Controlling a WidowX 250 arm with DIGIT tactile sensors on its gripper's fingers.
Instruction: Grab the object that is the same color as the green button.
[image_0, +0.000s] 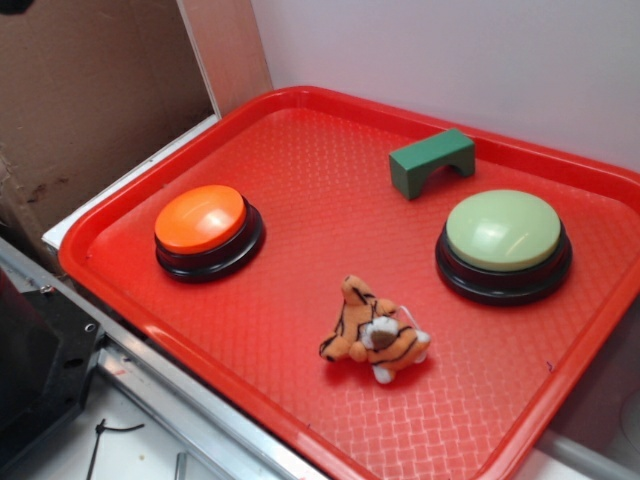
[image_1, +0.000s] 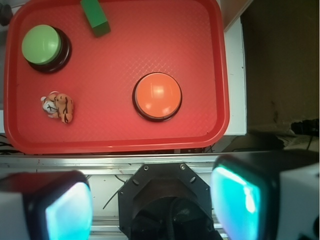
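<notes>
A small dark green arch-shaped block (image_0: 431, 162) stands on the red tray (image_0: 300, 160) near its far edge; the wrist view shows it (image_1: 95, 17) at the top left. Just in front of it sits the pale green dome button (image_0: 503, 232) on a black base, also at upper left in the wrist view (image_1: 42, 45). My gripper (image_1: 152, 202) hangs high above the robot base, outside the tray's near edge, far from the block. Its two teal pads (image_1: 240, 200) stand wide apart with nothing between them. The exterior view does not show the gripper.
An orange dome button (image_0: 200, 220) sits on the tray's left side. A striped plush tiger (image_0: 375, 335) lies near the front middle. A metal rail (image_1: 115, 161) and the black robot base (image_1: 162, 200) lie below the tray. Brown cardboard (image_0: 90, 90) stands at the left.
</notes>
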